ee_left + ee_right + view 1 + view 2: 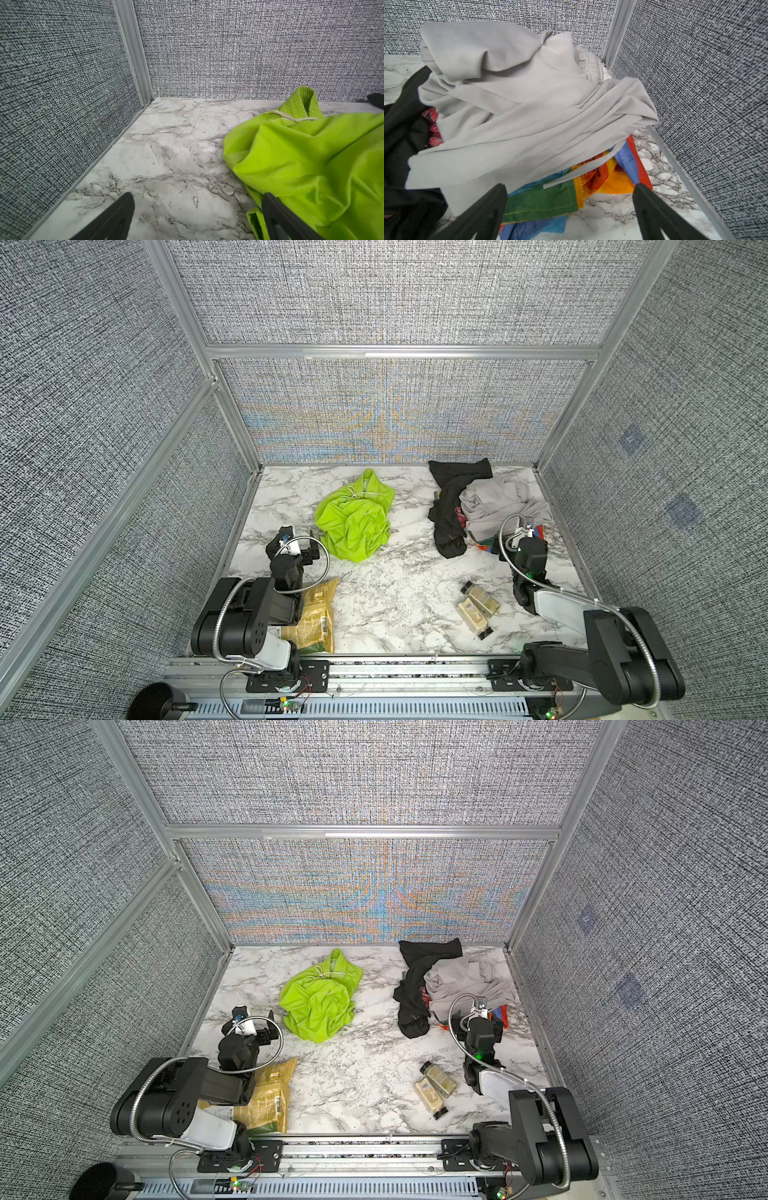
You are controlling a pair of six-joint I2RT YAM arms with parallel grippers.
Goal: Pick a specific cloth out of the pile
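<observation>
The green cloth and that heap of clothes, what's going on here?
Two robot arms are working over clothes. The neon green cloth lies by itself on the marble table, apart from the pile of grey, black and multicoloured garments in the far right corner. The left end effector is open beside the cloth, and the right end effector is open facing the pile. Neither holds anything.

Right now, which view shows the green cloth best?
A top view: the whole green cloth shows there, lying apart from the pile. The left wrist view shows only its near side and the drawstring, close up. The right wrist view shows none of it.
</observation>
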